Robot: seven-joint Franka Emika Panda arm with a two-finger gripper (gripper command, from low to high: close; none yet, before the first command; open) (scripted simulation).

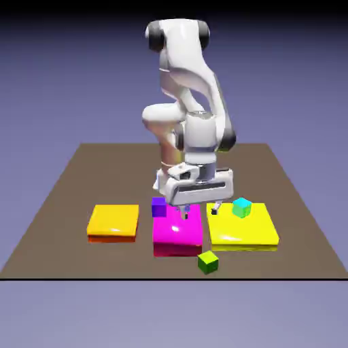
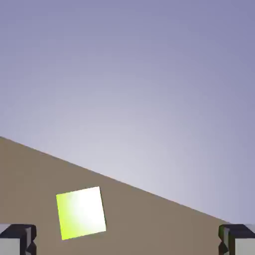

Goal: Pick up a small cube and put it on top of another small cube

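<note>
Where the brown table nears its front edge, the small cube sits alone, olive-to-lime green with crisp edges and a face washed pale by glare in the hand view. Behind it lie three flat glossy pads: magenta, yellow and orange. The teal cube rests on the yellow pad's far part; a purple cube stands at the magenta pad's far corner. Above the magenta pad hangs the gripper, jaws spread wide, holding nothing.
</note>
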